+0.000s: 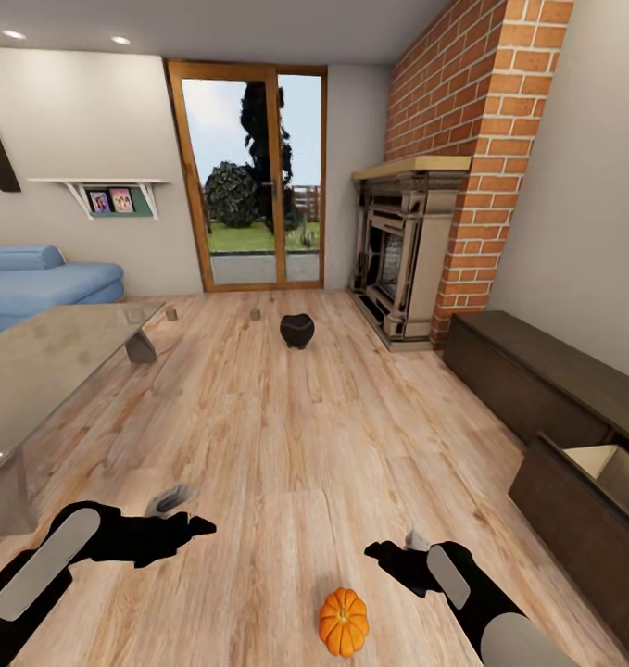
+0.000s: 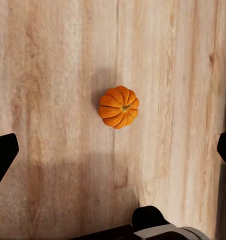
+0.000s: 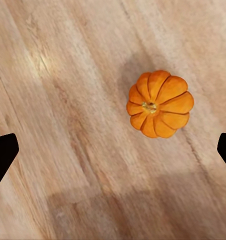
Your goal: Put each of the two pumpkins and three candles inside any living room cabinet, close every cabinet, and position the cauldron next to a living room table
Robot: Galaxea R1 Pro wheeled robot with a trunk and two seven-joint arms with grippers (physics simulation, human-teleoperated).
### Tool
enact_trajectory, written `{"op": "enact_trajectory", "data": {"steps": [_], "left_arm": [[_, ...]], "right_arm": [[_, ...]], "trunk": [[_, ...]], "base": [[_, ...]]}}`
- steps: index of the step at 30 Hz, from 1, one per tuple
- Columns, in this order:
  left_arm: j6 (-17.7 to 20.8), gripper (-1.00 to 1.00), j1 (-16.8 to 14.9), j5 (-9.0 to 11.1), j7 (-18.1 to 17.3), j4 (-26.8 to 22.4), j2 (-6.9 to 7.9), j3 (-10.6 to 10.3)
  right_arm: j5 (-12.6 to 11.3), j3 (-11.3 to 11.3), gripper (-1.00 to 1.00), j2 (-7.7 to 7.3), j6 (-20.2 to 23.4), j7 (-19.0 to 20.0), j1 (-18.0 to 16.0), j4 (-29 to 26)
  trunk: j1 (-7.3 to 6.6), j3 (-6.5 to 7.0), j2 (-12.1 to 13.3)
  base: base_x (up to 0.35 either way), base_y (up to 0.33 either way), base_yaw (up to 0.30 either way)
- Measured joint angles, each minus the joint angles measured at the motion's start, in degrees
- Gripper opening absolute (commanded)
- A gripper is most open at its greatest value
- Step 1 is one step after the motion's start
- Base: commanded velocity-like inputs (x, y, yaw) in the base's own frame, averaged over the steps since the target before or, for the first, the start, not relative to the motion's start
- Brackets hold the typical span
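Orange pumpkin [image 1: 343, 622] upright on floor between arms. Both end effectors, left [image 1: 195, 528], right [image 1: 385, 554], spread, empty. Judgement: centre right one over stem, descend vertically, pinch ribs, carry to cabinet [image 1: 583, 482] opening.

An orange ribbed pumpkin [image 2: 118, 107] sits upright on the pale wooden floor [image 2: 53, 75], stem toward the camera, well apart from both dark fingertips [image 2: 3, 155] of the widely spread jaws.

Both arms are matte black with smooth, rounded housings, and each forearm carries an elongated light-grey inlay panel. The left gripper [image 1: 180, 528] and right gripper [image 1: 397, 553] end in black, tapered fingers. A small grey fitting sits near each wrist.
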Motion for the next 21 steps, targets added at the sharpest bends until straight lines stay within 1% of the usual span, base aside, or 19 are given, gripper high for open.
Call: {"op": "enact_trajectory", "data": {"steps": [4, 5, 7, 10, 12, 21], "left_arm": [[0.07, 1.0, 0.0, 9.33, -0.03, -0.04, 3.81, 0.08], [0.1, 1.0, 0.0, 10.46, -0.03, -0.05, 4.24, 0.08], [0.26, 1.0, -0.08, 13.86, -0.02, -0.07, 5.56, 0.08], [0.35, 1.0, -0.2, 15.9, -0.08, -0.17, 6.41, 0.2], [0.38, 1.0, -0.23, 16.56, -0.1, -0.21, 6.8, 0.24], [0.42, 1.0, -0.26, 17.05, -0.11, -0.23, 7.07, 0.26]], "right_arm": [[-0.24, -0.22, 1.0, 0.03, 0.03, 0.27, 0.0, 0.0], [-0.25, -0.24, 1.0, 0.05, 0.01, 0.31, 0.0, -0.02], [-0.27, -0.28, 1.0, 0.14, -0.07, 0.33, 0.0, -0.06], [-0.27, -0.3, 1.0, 0.16, -0.23, 0.29, 0.0, -0.35], [-0.28, -0.3, 1.0, 0.15, -0.07, 0.29, 0.0, -0.8], [-0.29, -0.31, 1.0, 0.22, -0.06, 0.41, 0.0, -1.49]], "trunk": [[0.88, -0.72, -1.6], [1.1, -0.9, -2.0], [1.54, -1.26, -2.81], [2.2, -1.8, -4.01], [2.64, -2.15, -4.81], [4.62, -3.77, -8.42]], "base": [[0.0, 0.0, 0.0], [0.0, 0.0, 0.0], [0.0, 0.0, 0.0], [0.0, 0.0, 0.0], [0.0, 0.0, 0.0], [0.0, 0.0, 0.0]]}}
